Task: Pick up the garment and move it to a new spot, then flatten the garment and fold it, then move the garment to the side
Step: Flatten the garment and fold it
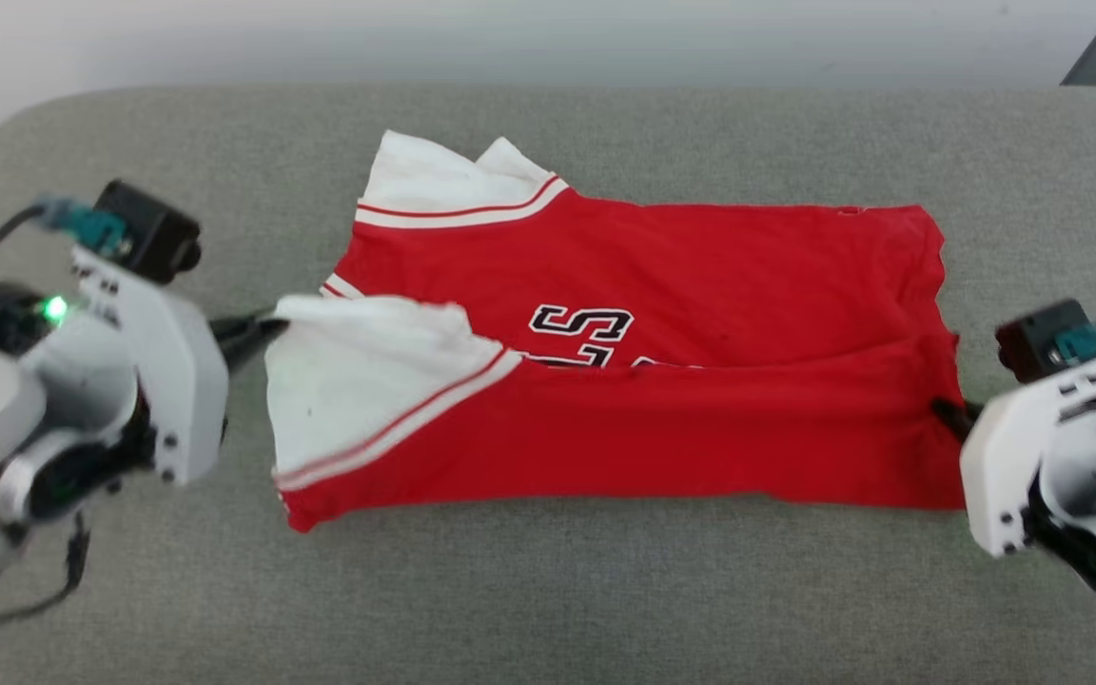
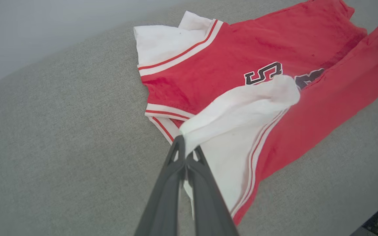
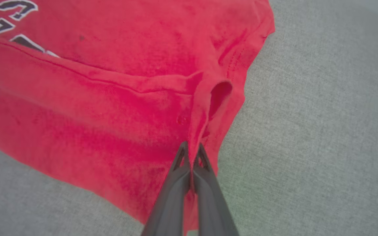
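On the grey cushion point(image 1: 548, 599): the red jersey point(image 1: 719, 276) is laid out, its near half folded over.
Left gripper point(image 2: 186, 150): pressed together on the white sleeve point(image 2: 241, 108).
Right gripper point(image 3: 193, 155): pinched on the red hem point(image 3: 205, 108).
Handling: judged soft, light, limp; corners are best gripped.
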